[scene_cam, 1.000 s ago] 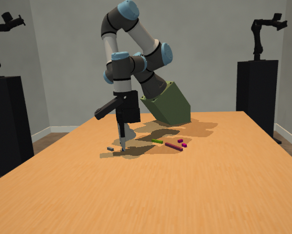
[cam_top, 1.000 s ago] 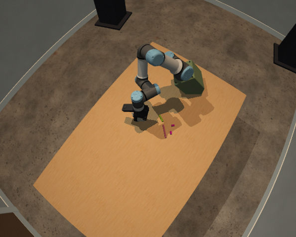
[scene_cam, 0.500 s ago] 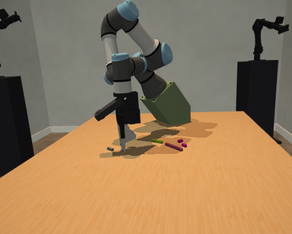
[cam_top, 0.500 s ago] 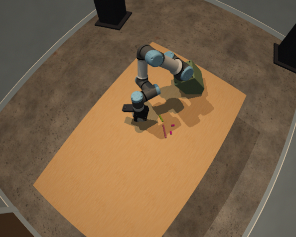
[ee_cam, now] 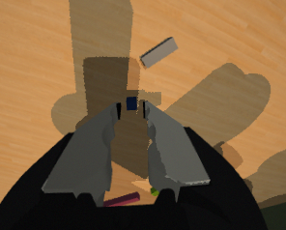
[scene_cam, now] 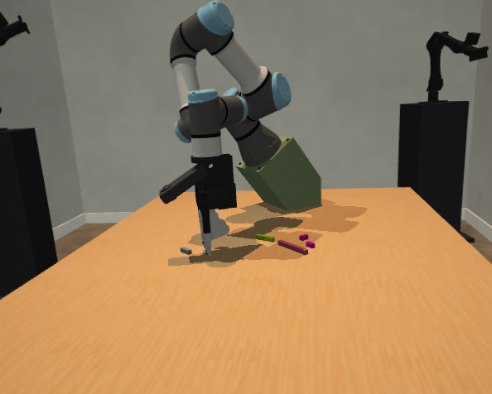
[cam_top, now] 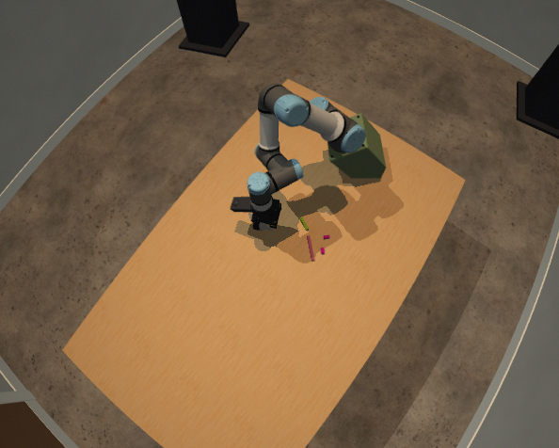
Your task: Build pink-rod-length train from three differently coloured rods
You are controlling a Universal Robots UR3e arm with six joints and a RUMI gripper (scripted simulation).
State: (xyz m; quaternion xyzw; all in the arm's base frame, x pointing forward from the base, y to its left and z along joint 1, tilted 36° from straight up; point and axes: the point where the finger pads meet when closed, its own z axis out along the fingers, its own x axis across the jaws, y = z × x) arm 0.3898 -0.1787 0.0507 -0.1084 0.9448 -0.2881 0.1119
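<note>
My gripper (scene_cam: pixel 208 252) (ee_cam: pixel 131 103) is open with a narrow gap, pointing down with its tips close to the table. The small blue rod (ee_cam: pixel 131 102) lies at the gap between the fingertips, not gripped; the top and exterior views do not show it. The grey rod (scene_cam: pixel 185 251) (ee_cam: pixel 159 52) lies slantwise beyond the blue one, apart from it. The lime rod (cam_top: pixel 304 224) (scene_cam: pixel 265 237) (ee_cam: pixel 155 191) lies near one end of the long pink rod (cam_top: pixel 311 248) (scene_cam: pixel 292 247) (ee_cam: pixel 124 199), apart from it. Two magenta rods (cam_top: pixel 327 237) (cam_top: pixel 323 250) (scene_cam: pixel 303 237) (scene_cam: pixel 311 244) lie separately beside the pink rod.
The arm's green base block (cam_top: pixel 359 157) (scene_cam: pixel 290 178) stands on the far part of the wooden table (cam_top: pixel 212 329) (scene_cam: pixel 248 323). The arm's shadows fall across the rods' area. Black pedestals (cam_top: pixel 209 21) (scene_cam: pixel 432 157) stand beyond the table.
</note>
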